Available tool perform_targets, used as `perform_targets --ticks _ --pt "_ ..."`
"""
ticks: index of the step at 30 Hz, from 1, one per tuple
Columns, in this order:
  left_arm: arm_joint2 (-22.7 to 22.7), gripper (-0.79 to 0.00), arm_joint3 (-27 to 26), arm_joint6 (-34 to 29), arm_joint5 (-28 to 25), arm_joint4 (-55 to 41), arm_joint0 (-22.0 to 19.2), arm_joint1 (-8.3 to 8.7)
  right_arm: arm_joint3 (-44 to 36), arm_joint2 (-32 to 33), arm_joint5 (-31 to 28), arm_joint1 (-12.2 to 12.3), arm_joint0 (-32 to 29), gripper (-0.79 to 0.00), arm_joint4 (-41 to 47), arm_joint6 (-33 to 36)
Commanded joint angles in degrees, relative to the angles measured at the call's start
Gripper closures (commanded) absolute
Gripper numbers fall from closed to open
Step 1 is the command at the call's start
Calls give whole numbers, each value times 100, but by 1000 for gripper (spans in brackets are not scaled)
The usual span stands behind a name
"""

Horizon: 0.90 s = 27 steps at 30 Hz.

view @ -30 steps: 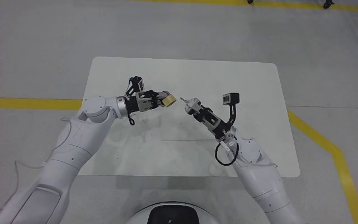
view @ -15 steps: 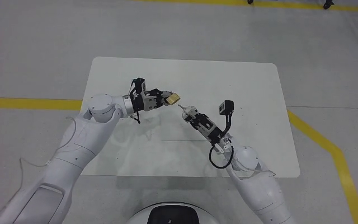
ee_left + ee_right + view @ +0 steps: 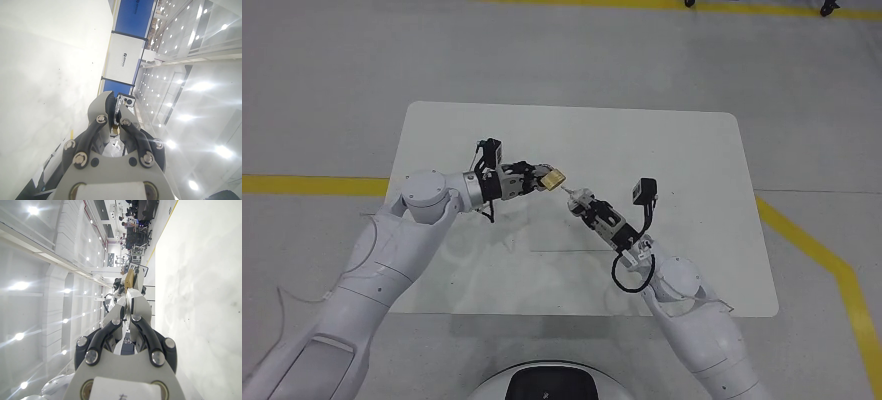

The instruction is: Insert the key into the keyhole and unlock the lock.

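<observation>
The key (image 3: 573, 197) is being aligned: pinched tight by the right hand (image 3: 584, 205), at four o'clock from the lock (image 3: 555, 179) being clamped by the left hand (image 3: 540, 179) above the table (image 3: 692, 150). A straight insertion is being called for.

A small brass padlock (image 3: 555, 179) with a silver shackle sits clamped in the left gripper (image 3: 540, 178), held in the air above the white surface (image 3: 682, 150). Its bottom face is turned toward the key (image 3: 573, 196). That slim silver key juts from the right gripper (image 3: 582, 203), its tip right at the padlock's bottom. I can't tell if it has entered.
</observation>
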Motion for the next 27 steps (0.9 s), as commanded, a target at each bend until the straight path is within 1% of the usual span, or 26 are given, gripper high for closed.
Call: perform_targets --ticks 1,14,27 --pt "-4 0 -30 28 7 44 15 0 16 -9 -10 -10 14 0 0 -11" --pt "-82 0 -268 229 34 325 130 13 176 -62 40 -73 119 0 -28 -34" --pt "-122 0 -319 249 76 417 171 2 296 -59 47 -127 175 0 -31 -83"
